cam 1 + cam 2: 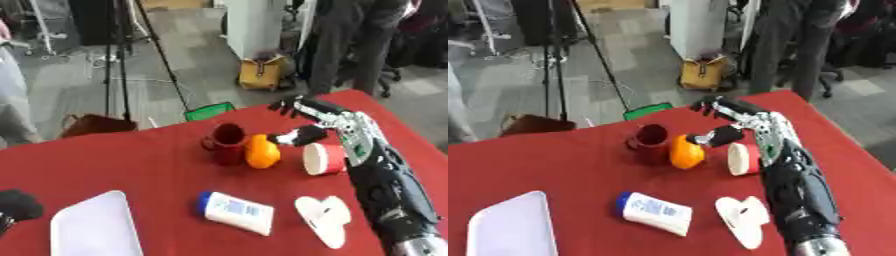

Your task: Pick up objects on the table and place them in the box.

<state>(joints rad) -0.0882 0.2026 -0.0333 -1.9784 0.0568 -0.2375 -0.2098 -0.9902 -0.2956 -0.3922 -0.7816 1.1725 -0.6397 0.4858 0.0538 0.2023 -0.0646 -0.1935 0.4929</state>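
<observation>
Right hand [317, 121] spread open above orange object [262, 151], near table's far edge [166, 125]

No text can be read anywhere. The white bottle [236, 212] lying on the red table [131, 165] carries a pale blue label — its print is only a blur — and the other things show no markings.

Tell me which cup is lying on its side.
The red-and-white paper cup beside the right hand, white opening facing left. The dark red mug stands upright.
</observation>
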